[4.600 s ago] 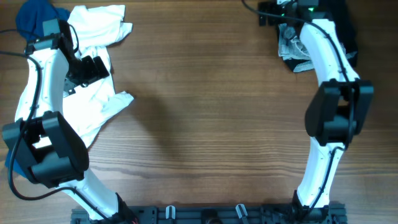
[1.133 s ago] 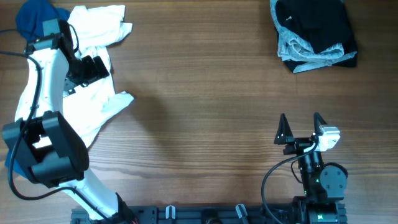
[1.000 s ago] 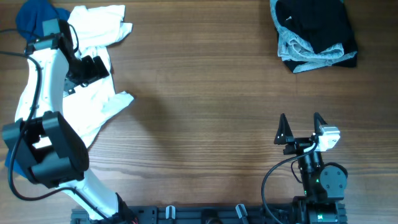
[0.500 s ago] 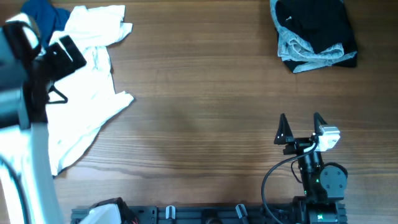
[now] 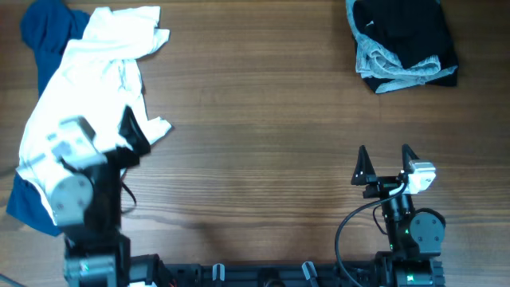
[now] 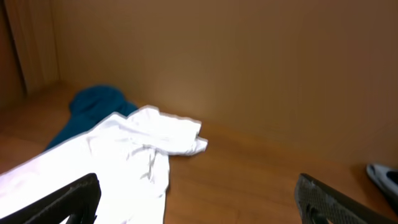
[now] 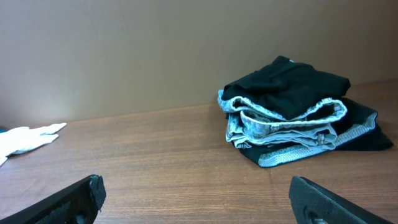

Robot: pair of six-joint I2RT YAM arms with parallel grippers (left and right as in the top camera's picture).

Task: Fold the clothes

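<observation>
A crumpled white garment (image 5: 96,88) lies spread along the table's left side, over a blue garment (image 5: 44,24) that shows at the far left corner and again near the front left. A folded black pile with light blue denim (image 5: 402,40) sits at the far right. My left gripper (image 5: 119,139) is open and empty, high over the white garment. In the left wrist view the white garment (image 6: 124,155) and the blue garment (image 6: 93,109) lie ahead of the open jaws (image 6: 199,205). My right gripper (image 5: 385,162) is open and empty at the front right; the folded pile (image 7: 292,106) lies well beyond its jaws (image 7: 199,202).
The brown wooden table (image 5: 263,119) runs between the two clothing groups. A plain brown wall (image 7: 155,50) backs the table. A black rail with clips (image 5: 263,275) lines the front edge. A tip of the white garment (image 7: 28,138) shows at the right wrist view's left edge.
My left arm has risen over the white garment. The right arm has stayed still for the last second.
</observation>
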